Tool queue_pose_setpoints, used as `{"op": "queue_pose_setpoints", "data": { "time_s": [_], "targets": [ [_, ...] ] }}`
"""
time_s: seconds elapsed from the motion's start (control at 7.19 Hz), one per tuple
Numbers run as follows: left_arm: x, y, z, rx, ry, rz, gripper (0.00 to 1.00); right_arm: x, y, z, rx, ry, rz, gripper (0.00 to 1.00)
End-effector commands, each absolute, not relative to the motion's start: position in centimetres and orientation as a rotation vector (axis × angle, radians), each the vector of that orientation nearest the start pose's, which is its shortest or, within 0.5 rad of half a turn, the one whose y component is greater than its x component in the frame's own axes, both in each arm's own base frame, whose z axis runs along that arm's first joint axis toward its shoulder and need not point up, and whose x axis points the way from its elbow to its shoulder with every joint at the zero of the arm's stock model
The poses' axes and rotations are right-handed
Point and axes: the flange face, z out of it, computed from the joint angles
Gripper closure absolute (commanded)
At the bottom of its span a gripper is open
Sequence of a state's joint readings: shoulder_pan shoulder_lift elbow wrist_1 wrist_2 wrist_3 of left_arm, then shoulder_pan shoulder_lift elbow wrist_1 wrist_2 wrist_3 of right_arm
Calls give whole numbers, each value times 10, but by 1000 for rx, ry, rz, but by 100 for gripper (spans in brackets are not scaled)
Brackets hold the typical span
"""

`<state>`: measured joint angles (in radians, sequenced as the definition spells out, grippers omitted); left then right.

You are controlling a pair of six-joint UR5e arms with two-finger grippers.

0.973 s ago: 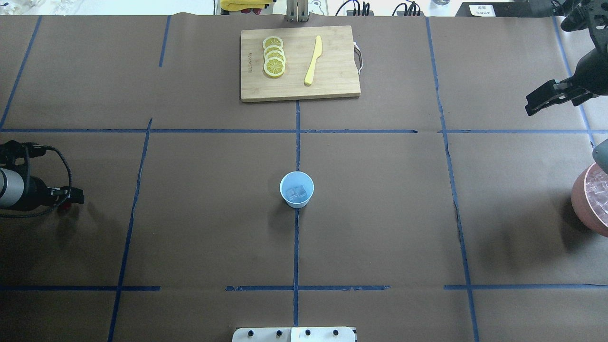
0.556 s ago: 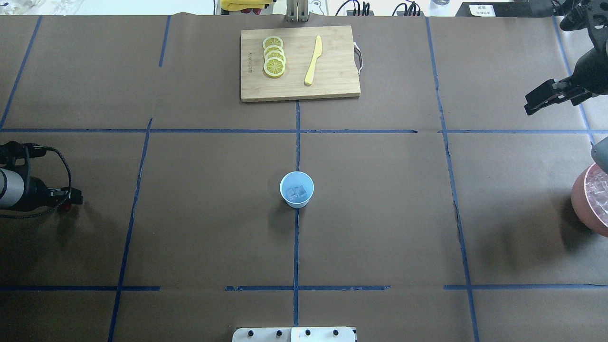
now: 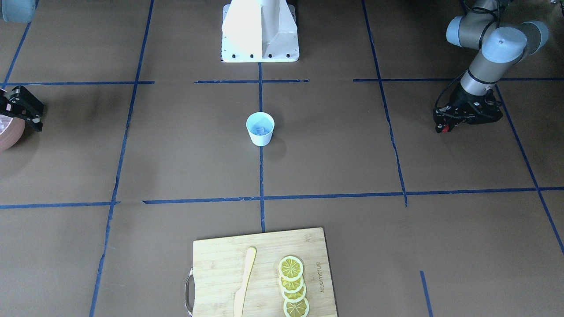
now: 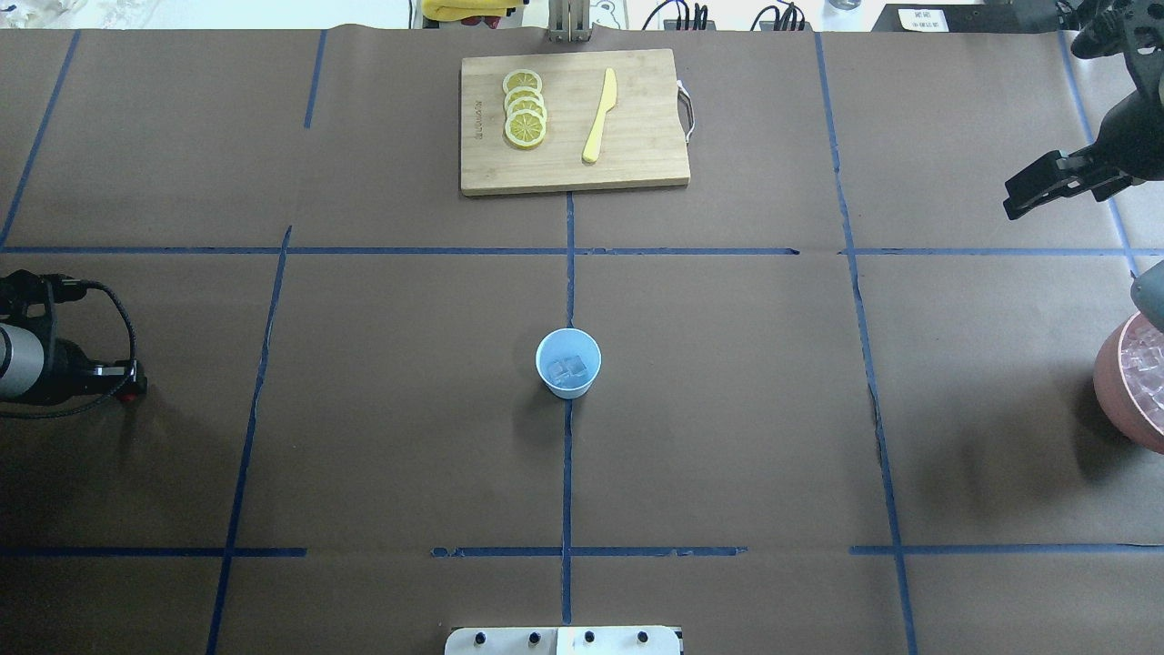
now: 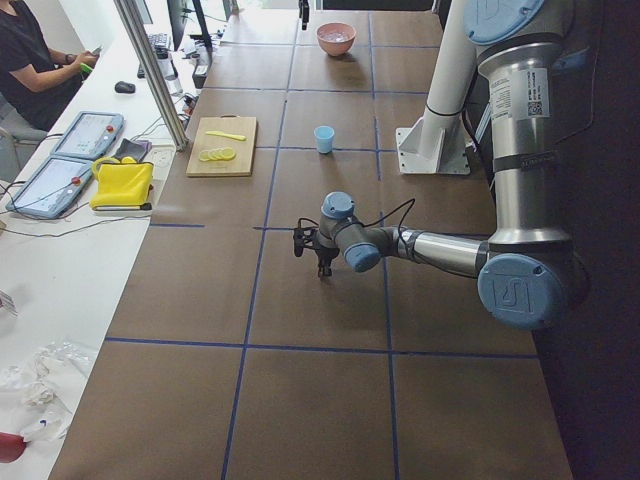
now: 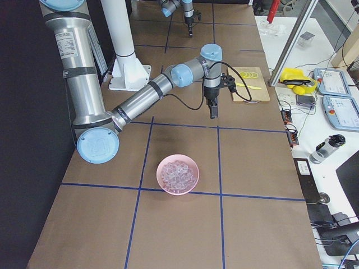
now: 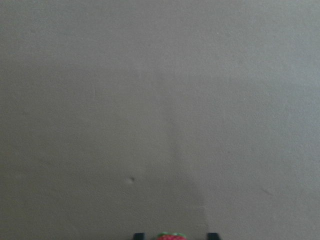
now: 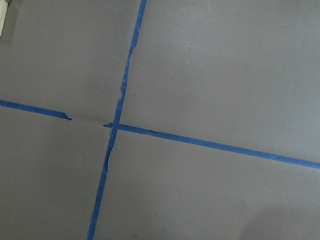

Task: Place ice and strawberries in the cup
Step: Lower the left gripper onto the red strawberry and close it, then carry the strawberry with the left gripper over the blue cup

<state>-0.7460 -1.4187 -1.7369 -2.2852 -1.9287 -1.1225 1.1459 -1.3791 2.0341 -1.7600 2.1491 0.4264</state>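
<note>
Two cubes of ice (image 4: 566, 368) are already seen inside the cup (image 4: 568, 364), so the ice part is judged done and the strawberry step is in hand. A strawberry (image 7: 170, 236) is glimpsed at the bottom edge of the left wrist view, between two dark fingertips. It is therefore taken to be pinched in the left claw (image 4: 136, 387), which is held above the table, well apart from the cup on the robot's left. No berry is seen in the cup yet.

The right claw (image 4: 1023, 196) is held well apart from the cup on the robot's right. Whether it is spread or pressed together cannot be told. A pink bowl (image 4: 1111, 400) of more ice is also found far to the right of the cup.

For the next move, the berry would need to be carried across until it is over the cup's mouth. It should be released only once centred, since the mouth is small and a miss is easily made.
</note>
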Motion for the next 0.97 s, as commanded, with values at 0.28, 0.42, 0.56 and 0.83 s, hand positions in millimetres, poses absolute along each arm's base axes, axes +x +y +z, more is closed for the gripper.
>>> {"op": "queue_pose_setpoints", "data": {
  "time_s": [0.28,0.42,0.56,0.83],
  "targets": [
    [267,-379,487,54,788,-145,93,-142,-504,372,177,-703,-135,1],
    [277,-385,430,39,777,-145,93,-140,-505,374,175,-701,-136,1],
    [299,-404,364,22,762,-147,93,-136,-505,377,178,-701,-130,1],
    [361,-413,245,-30,778,-174,93,-107,-512,410,171,-775,-130,1]
  ]
}}
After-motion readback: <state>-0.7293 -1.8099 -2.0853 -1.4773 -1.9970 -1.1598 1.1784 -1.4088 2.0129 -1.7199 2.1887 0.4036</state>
